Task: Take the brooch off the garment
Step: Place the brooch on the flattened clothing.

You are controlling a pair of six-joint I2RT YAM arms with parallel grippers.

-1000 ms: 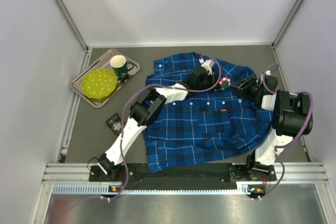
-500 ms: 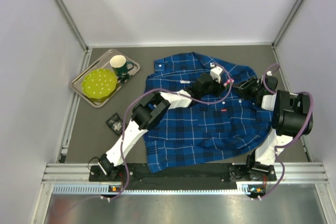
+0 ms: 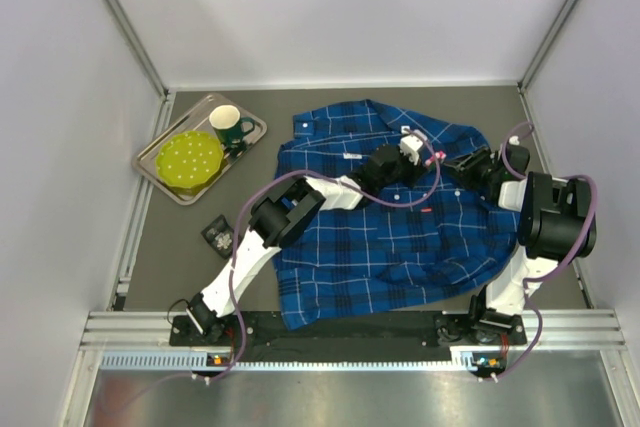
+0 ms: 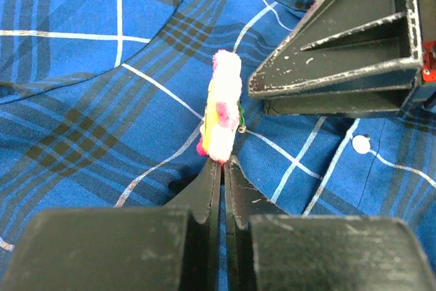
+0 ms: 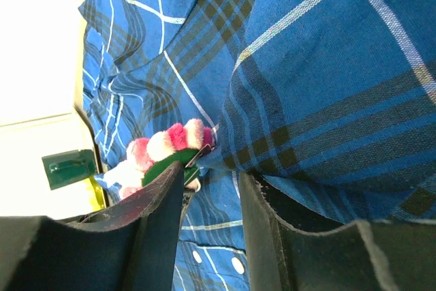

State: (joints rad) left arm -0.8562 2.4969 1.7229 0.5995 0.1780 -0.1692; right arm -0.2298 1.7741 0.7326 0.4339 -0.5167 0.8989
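The garment [image 3: 380, 237], a blue and navy plaid shirt, lies spread on the table. The brooch [image 3: 434, 157], fluffy pink, white and yellow with a green back, stands on edge near the shirt's upper right. My left gripper [image 3: 425, 155] is shut on the brooch's lower edge; in the left wrist view the brooch [image 4: 225, 103] rises from its tips [image 4: 223, 163]. My right gripper [image 3: 452, 162] is just right of the brooch. In the right wrist view its fingers are apart, with the brooch [image 5: 167, 144] against its left finger.
A metal tray [image 3: 150, 169] at the back left holds a green mug [image 3: 230, 127] and a yellow-green plate [image 3: 190, 159]. A small black object [image 3: 216, 234] lies left of the shirt. White walls enclose the table on three sides.
My left gripper has moved right from near the collar to the brooch and shut on it. The brooch has turned from lying flat to standing on edge. The right gripper has barely moved.
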